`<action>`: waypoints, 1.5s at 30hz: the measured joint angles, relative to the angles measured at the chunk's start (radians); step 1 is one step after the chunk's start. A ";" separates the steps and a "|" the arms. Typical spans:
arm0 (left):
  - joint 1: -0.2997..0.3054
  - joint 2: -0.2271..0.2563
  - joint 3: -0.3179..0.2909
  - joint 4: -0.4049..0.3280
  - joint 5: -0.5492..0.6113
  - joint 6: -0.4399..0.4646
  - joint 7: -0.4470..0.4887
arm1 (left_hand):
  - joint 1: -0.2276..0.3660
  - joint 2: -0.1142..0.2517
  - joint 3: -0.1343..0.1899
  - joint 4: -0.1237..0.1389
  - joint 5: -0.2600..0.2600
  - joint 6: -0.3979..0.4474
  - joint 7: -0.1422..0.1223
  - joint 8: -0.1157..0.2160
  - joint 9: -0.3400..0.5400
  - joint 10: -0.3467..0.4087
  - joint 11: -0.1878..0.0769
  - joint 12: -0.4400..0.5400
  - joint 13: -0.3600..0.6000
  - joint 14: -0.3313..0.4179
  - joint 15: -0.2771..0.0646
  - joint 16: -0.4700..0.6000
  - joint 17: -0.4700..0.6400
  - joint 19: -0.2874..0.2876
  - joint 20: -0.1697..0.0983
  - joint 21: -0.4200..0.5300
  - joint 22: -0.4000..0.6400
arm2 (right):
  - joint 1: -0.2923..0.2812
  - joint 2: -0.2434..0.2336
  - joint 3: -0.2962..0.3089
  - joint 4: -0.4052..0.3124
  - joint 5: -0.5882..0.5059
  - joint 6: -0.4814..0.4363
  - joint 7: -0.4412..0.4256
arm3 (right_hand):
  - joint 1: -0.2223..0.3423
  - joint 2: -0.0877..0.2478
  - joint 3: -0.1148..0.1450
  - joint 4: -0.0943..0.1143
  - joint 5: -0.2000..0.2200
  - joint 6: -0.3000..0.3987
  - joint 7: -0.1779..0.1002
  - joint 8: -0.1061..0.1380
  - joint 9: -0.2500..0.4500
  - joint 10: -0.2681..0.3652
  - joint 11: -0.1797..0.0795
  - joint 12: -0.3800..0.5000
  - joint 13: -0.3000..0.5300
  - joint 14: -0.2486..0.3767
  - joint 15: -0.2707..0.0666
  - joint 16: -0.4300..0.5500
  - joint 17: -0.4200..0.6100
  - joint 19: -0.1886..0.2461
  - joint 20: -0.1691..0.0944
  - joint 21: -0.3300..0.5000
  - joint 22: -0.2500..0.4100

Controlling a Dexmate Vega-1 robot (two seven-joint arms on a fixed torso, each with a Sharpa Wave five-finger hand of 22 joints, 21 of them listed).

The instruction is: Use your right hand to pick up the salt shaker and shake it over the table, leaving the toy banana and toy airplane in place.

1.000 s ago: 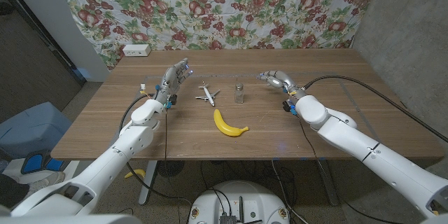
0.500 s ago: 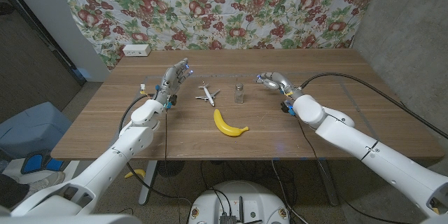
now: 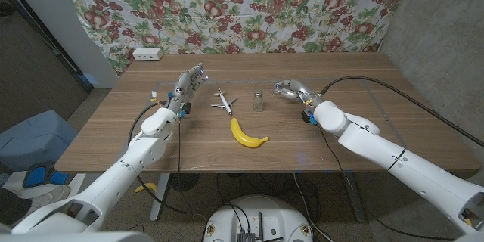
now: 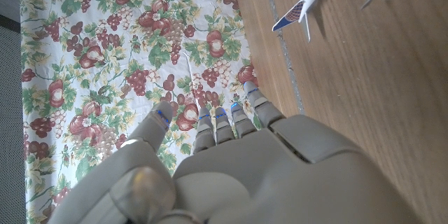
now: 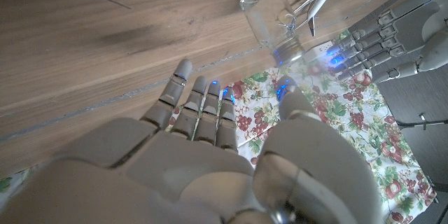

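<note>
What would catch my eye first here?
Probably the bright yellow toy banana at the table's middle, with the toy airplane and small glass salt shaker just behind it. Two white arms flank them, the right hand open near the shaker.

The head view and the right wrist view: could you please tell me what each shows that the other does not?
The head view alone takes in the toy banana and the white box at the table's far edge. The right wrist view alone gives the palm of the right hand, fingers apart, holding nothing. Both share the salt shaker, the toy airplane and the left hand.
</note>
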 measured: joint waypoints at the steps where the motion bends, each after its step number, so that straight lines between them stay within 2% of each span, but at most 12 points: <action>1: 0.000 0.000 0.000 0.000 0.000 0.000 0.000 | 0.000 0.000 0.000 0.000 0.000 0.000 0.000 0.000 0.000 0.000 0.000 0.000 0.000 0.002 -0.002 0.000 0.000 0.000 0.000 0.000 0.000 | 0.002 0.000 -0.002 0.000 -0.003 -0.003 0.004 | 0.000 0.000 0.000 0.000 0.000 0.000 0.000 0.000 0.000 0.000 0.000 0.000 0.000 0.000 0.000 0.000 -0.003 0.000 0.000 0.000 0.000; 4: 0.001 0.000 0.000 -0.002 0.000 0.001 0.001 | 0.000 0.000 0.000 0.000 0.000 0.000 0.000 0.000 0.000 0.000 0.000 0.000 0.000 0.008 0.000 0.000 0.000 0.000 0.000 0.000 0.000 | 0.011 -0.001 -0.011 0.000 -0.011 -0.010 0.019 | 0.000 0.000 0.000 0.000 0.000 0.000 0.000 0.000 0.000 -0.004 -0.004 0.000 0.000 0.000 0.000 0.000 -0.005 0.000 0.000 -0.007 0.000; 7: 0.002 0.000 0.000 -0.004 0.000 0.003 0.003 | 0.000 0.000 0.000 0.000 0.000 0.000 0.000 0.000 0.000 0.000 0.000 0.000 0.000 0.009 0.002 0.000 0.000 0.000 0.000 0.000 0.000 | 0.019 -0.001 -0.018 0.000 -0.016 -0.013 0.029 | 0.016 -0.016 0.000 0.000 -0.004 0.000 0.000 0.000 0.000 -0.007 -0.007 0.000 -0.004 -0.004 -0.004 0.000 -0.005 0.000 0.000 -0.007 0.000; 15: 0.005 0.001 0.000 -0.009 0.000 0.007 0.005 | 0.000 0.000 0.004 -0.004 0.000 0.000 0.000 0.000 0.000 0.000 0.000 0.000 0.000 0.009 0.002 0.000 0.000 0.000 0.000 0.000 0.000 | 0.034 0.001 -0.032 0.008 -0.026 -0.017 0.051 | 0.016 -0.016 -0.002 0.002 -0.011 -0.005 -0.005 0.000 0.000 -0.014 -0.007 0.000 -0.004 -0.005 -0.005 0.000 -0.009 0.000 0.000 -0.011 0.000; 22: 0.007 0.002 0.000 -0.013 0.000 0.010 0.006 | 0.000 0.000 0.004 -0.004 0.000 0.000 0.000 0.000 0.000 0.000 0.000 0.000 0.000 0.012 0.004 0.000 0.000 0.004 0.004 0.000 0.000 | 0.046 0.007 -0.046 0.022 -0.037 -0.014 0.067 | 0.022 -0.022 -0.004 0.004 -0.017 -0.005 -0.005 0.000 0.000 -0.018 -0.011 0.000 -0.004 -0.036 -0.004 -0.015 -0.014 -0.006 0.006 -0.026 0.000; 35: 0.009 0.004 0.000 -0.016 -0.001 0.013 0.006 | -0.004 -0.004 0.004 -0.004 0.000 0.000 0.000 0.000 0.000 0.005 0.006 0.000 0.000 0.024 0.006 0.000 0.000 0.007 0.007 0.000 0.000 | 0.065 0.027 -0.064 0.055 -0.057 0.000 0.077 | 0.052 -0.052 -0.004 0.004 -0.038 0.000 -0.011 0.005 -0.005 -0.014 -0.036 0.001 -0.009 -0.047 -0.004 -0.015 -0.023 -0.006 0.005 -0.034 0.000; 39: 0.009 0.004 0.000 -0.016 -0.002 0.014 0.005 | -0.006 -0.006 0.004 -0.004 0.000 0.000 0.000 0.000 0.000 0.005 0.005 0.000 0.000 0.027 0.009 0.001 0.000 0.007 0.007 0.000 0.000 | 0.074 0.034 -0.069 0.071 -0.057 0.007 0.088 | 0.060 -0.042 -0.004 0.004 -0.038 0.000 -0.011 0.005 -0.005 -0.014 -0.036 0.001 -0.009 -0.047 -0.004 -0.015 -0.023 -0.005 0.005 -0.042 0.000; 45: 0.007 0.005 0.000 -0.015 -0.003 0.017 0.004 | -0.011 0.000 0.007 -0.001 0.000 0.000 0.000 0.000 0.000 0.005 0.005 0.000 0.000 0.034 0.007 0.007 0.000 0.007 0.007 0.000 0.000 | 0.087 0.043 -0.077 0.091 -0.057 0.015 0.102 | 0.067 -0.049 -0.008 0.000 -0.046 0.006 -0.016 0.005 -0.005 -0.010 -0.040 0.001 -0.014 -0.052 -0.009 -0.022 -0.025 -0.002 0.001 -0.042 0.000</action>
